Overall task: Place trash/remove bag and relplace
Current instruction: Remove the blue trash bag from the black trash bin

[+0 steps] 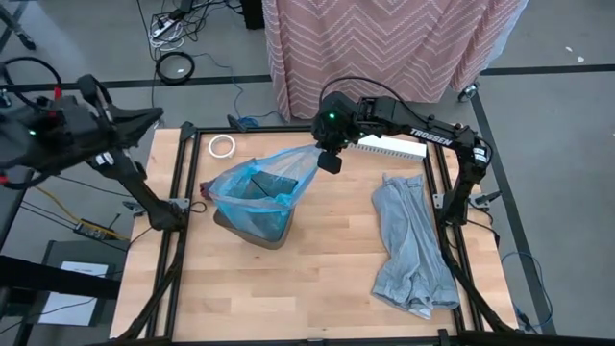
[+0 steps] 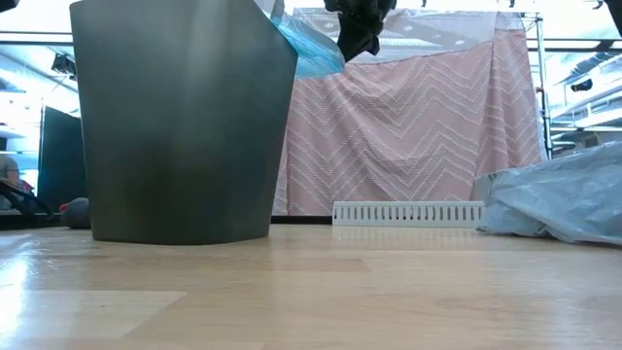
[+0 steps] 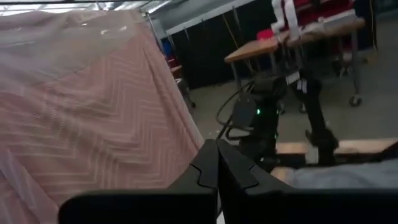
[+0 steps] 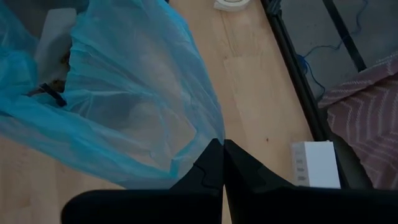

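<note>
the right gripper pinches the blue bag rim, apparently to lift it from the bin; left gripper moves clenched high above the surface.

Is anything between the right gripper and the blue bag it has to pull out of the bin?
Nothing visible. The right gripper is shut on an edge of the translucent blue plastic bag, stretched from the dark grey bin.

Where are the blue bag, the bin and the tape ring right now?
blue bag (image 1: pixel 272 180): high view, on its stretched upper film.
bin (image 2: pixel 180 126): low view, on its grey side wall.
tape ring (image 1: pixel 222 146): high view, on the white band of the ring.
</note>
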Robot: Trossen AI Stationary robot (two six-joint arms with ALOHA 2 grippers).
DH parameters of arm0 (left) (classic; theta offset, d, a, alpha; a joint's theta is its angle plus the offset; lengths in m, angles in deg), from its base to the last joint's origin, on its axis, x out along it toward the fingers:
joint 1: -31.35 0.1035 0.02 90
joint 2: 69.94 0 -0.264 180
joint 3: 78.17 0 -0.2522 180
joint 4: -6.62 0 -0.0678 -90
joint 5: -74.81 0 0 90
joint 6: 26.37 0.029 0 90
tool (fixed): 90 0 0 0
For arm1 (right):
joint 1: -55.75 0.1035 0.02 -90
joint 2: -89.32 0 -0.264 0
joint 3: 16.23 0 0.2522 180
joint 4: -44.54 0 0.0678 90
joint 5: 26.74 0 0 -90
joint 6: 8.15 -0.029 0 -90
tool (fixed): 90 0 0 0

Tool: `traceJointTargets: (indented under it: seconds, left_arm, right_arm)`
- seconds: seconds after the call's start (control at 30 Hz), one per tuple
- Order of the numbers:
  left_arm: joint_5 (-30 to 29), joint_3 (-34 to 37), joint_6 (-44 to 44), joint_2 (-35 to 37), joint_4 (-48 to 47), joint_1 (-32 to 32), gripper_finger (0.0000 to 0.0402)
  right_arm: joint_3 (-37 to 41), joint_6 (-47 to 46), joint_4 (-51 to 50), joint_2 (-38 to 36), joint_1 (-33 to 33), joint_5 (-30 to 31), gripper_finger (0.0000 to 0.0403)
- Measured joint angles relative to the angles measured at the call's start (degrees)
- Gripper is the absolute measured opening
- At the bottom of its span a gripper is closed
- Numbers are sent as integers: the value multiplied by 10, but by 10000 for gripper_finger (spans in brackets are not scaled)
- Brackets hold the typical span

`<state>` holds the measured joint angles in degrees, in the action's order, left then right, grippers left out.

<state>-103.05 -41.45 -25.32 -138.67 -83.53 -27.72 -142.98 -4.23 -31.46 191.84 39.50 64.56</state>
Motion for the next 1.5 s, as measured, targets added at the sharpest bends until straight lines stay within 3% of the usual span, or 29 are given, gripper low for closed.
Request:
traceJointTargets:
  seconds: [0.1, 0.2, 0.47, 0.7, 0.97, 1.17, 1.27, 1.5]
  left_arm:
    - [57, 19, -42, 1, -58, 40, 5]
    - [150, 46, -163, 3, -137, 83, 5]
    - [380, 236, -172, 37, -138, 216, 13]
    - [463, 359, -162, 47, -139, 279, 47]
    - [591, 377, -147, 49, -136, 291, 110]
    - [611, 377, -142, 49, -136, 291, 157]
    - [586, 377, -128, 49, -136, 291, 174]
    - [606, 392, -116, 49, -136, 291, 188]
  right_arm:
    - [0, -11, 0, 0, 0, 0, 0]
    - [0, -13, 0, 0, 0, 0, 0]
    - [0, -14, 2, 0, 1, -4, 0]
    - [0, -14, 2, 0, 1, -15, 0]
    - [0, -15, 2, 0, 1, -34, 0]
    - [0, -15, 2, 0, 2, -44, 0]
    - [0, -14, 2, 0, 1, -46, 0]
    - [0, -13, 2, 0, 1, -46, 0]
